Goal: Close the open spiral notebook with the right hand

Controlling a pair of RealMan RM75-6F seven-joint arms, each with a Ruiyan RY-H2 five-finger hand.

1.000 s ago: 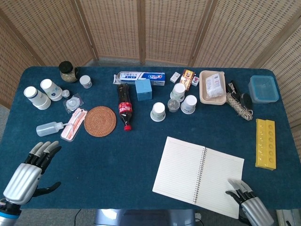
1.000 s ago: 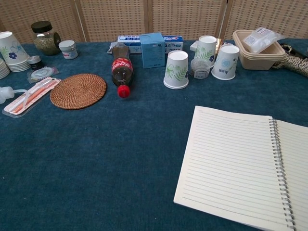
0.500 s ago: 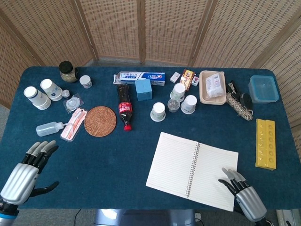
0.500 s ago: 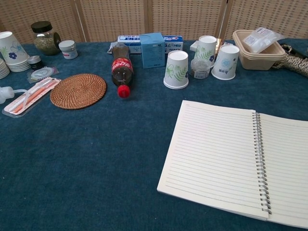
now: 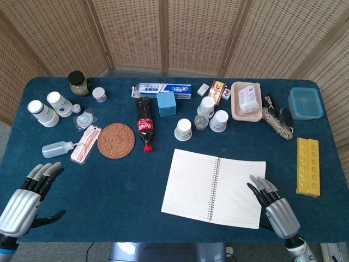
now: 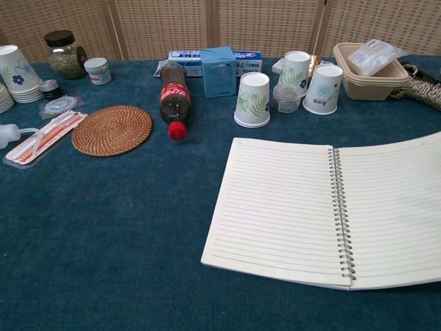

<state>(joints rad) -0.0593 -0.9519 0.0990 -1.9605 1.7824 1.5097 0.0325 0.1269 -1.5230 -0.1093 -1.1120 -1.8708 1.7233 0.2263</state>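
Head view: open white lined spiral-bound notebook (image 5: 213,187) with its right half raised off the table, below the patterned paper cups (image 5: 203,119). Right hand (image 5: 274,207) at notebook's right edge, fingers spread, grasping nothing. Left hand (image 5: 26,198) far left of notebook, released. Step: lifting the right page; next, folding it leftward over the spiral.

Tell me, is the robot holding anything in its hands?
No, nothing is held. The right hand is raised with fingers spread at the right edge of the notebook, touching the page, not gripping. The left hand is open, off the notebook.
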